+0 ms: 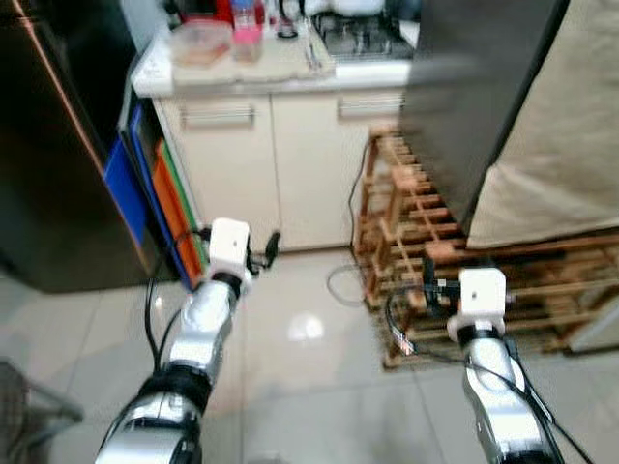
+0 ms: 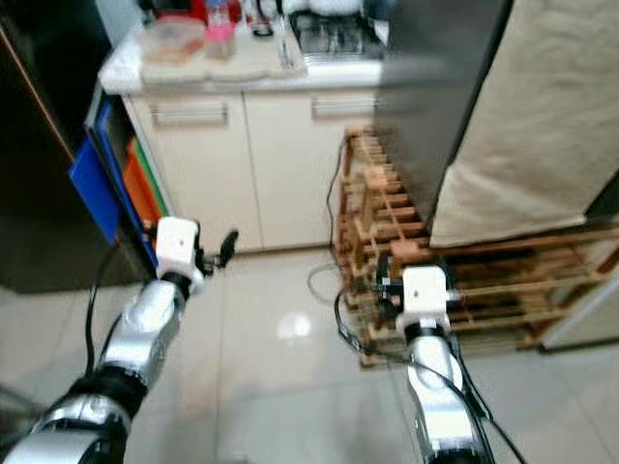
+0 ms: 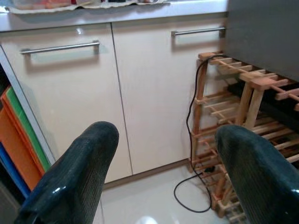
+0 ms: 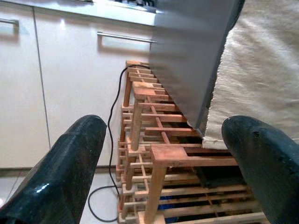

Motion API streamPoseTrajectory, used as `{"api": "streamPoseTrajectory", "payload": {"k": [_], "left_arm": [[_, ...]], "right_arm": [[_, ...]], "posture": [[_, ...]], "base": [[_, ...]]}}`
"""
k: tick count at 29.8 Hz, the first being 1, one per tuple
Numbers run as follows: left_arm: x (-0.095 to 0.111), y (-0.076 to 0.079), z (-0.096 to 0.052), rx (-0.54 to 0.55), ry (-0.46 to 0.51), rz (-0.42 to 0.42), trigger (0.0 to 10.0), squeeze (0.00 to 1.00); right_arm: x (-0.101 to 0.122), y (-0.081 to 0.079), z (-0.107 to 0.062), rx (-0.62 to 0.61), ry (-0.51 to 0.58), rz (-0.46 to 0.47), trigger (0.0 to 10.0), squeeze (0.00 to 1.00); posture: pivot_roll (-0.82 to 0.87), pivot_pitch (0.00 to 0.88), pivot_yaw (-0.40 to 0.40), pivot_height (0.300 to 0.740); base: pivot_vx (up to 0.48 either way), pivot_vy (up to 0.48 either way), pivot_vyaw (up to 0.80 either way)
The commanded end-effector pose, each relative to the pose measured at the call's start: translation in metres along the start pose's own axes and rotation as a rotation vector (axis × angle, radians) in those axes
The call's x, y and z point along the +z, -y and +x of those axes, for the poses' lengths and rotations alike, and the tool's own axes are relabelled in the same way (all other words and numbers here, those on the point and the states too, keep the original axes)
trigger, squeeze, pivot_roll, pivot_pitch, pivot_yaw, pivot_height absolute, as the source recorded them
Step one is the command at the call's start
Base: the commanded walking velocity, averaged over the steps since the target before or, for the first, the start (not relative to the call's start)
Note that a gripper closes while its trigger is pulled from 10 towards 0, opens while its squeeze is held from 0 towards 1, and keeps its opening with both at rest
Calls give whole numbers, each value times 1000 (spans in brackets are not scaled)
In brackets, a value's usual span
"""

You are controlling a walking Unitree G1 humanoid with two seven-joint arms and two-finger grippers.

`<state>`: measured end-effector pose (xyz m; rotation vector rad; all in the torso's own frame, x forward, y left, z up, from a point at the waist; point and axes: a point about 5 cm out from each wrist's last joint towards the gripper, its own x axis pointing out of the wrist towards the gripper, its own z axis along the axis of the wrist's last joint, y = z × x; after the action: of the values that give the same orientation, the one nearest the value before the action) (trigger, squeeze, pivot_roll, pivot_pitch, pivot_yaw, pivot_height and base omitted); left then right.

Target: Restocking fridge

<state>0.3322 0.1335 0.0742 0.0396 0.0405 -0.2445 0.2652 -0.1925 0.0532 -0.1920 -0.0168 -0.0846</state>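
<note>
Left tool (image 3: 161,172) held forward above tiled floor (image 1: 309,387), fingers spread wide, empty, facing cream cabinet doors (image 3: 154,93) with steel bar handles. Right tool (image 4: 166,163) likewise spread wide, empty, facing wooden rack (image 4: 154,140). Dark fridge (image 1: 48,145) stands at robot's far left, door shut; blue, orange, green boards (image 1: 160,203) wedged between fridge and cabinet. Worktop (image 1: 280,63) above cabinet carries clear food container (image 1: 200,41), pink-capped jar (image 1: 247,24), gas hob (image 1: 363,34). Black cable (image 3: 191,186) trails from rack onto floor. Grey appliance (image 1: 474,87) with beige cloth cover (image 1: 561,126) sits on rack.

Cabinet (image 1: 280,164) ahead; fridge (image 1: 58,145) left; wooden rack (image 1: 426,251) right.
</note>
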Motion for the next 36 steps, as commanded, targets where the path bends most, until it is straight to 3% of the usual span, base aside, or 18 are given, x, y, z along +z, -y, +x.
{"api": "streamPoseTrajectory", "payload": {"k": [1,10,15,17,19,24,29,36], "left_arm": [[5,2,3,-26,12,32,10000,0],[5,9,5,-71,10,29,10000,0],[2,9,7,-47,-28,58,10000,0],[2,5,8,-10,-33,27,10000,0],[2,-5,5,43,-18,-54,10000,0],[-15,-15,-5,85,-89,-77,10000,0],[-8,-7,-2,28,-50,-58,10000,0],[3,-4,6,-15,-22,-28,10000,0]], "right_arm": [[3,-3,3,-5,2,27,10000,0],[2,-5,4,7,2,21,10000,0],[1,-2,4,-23,2,20,10000,0],[4,3,4,-60,20,32,10000,0],[8,13,1,-133,50,51,10000,0],[5,24,-12,-230,46,65,10000,0],[-3,19,-16,-219,13,54,10000,0],[3,4,-5,-169,16,64,10000,0]], "posture": [[35,0,41,740],[35,0,42,740],[35,0,43,740],[33,0,44,740],[28,0,43,740],[32,0,35,740],[42,0,34,740],[44,0,43,740]], "base": [[0,454,-663],[382,77,-663],[0,0,-659],[0,0,-650],[0,0,-644],[0,0,-633],[0,0,-626],[0,0,-620]]}}
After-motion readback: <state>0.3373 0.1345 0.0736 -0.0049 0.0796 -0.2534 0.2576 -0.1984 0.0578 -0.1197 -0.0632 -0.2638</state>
